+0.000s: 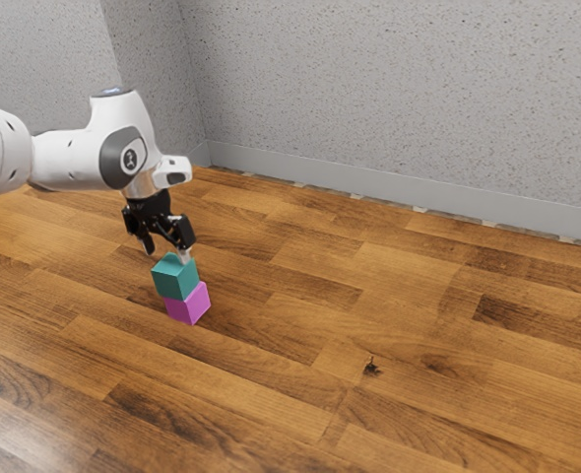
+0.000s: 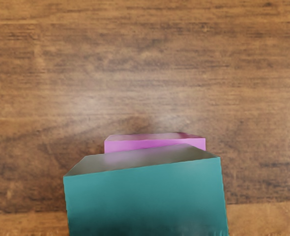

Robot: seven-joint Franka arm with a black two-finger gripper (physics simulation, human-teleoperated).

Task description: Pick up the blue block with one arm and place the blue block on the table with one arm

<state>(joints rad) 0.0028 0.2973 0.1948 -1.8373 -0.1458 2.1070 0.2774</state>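
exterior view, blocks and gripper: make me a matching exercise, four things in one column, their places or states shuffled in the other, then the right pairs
Things:
1. teal cube-shaped block
2. pink cube-shaped block
3. black two-finger gripper
4. speckled grey wall

Places and states:
A. rises above the pale baseboard
B. lower of the two stacked blocks, on the wood planks
C. fingers apart, at the top of the stack
D. upper of the two stacked blocks

Right pairs: 1-D, 2-B, 3-C, 4-A
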